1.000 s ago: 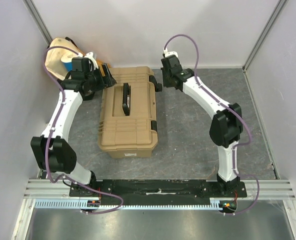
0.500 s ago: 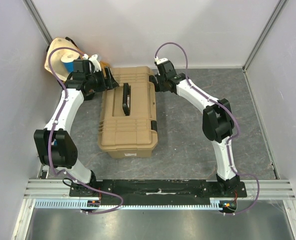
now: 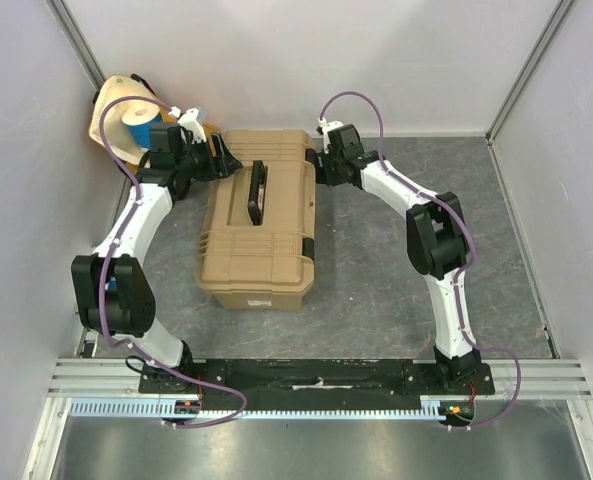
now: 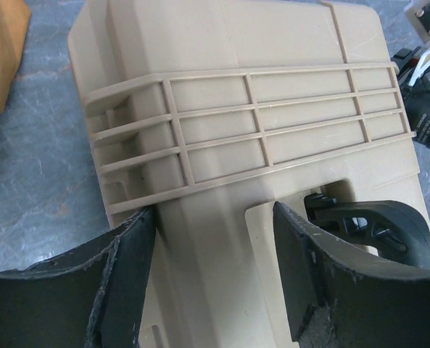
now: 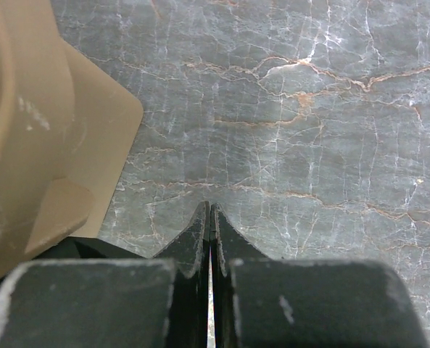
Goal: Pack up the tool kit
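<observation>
The tan toolbox (image 3: 261,235) lies closed on the grey floor, its black handle (image 3: 254,190) standing up from the lid. My left gripper (image 3: 222,158) is open at the box's far left corner. In the left wrist view its jaws (image 4: 213,217) straddle a raised part of the ribbed lid (image 4: 258,130), with the handle (image 4: 378,228) just to the right. My right gripper (image 3: 318,166) is shut and empty at the box's far right corner. In the right wrist view it (image 5: 210,206) is above bare floor, with the box (image 5: 26,123) on the left. The hammer, screwdriver, yellow-handled tool and knife are out of view.
A yellow-cream cloth bag (image 3: 114,110) with a blue item (image 3: 136,118) in it sits in the far left corner, behind my left arm. White walls close in the back and both sides. The right arm's wrist (image 4: 426,87) shows in the left wrist view.
My right gripper has moved down at the toolbox's far right corner. My left gripper has shifted slightly farther and right. The toolbox has slid a little away and turned slightly.
</observation>
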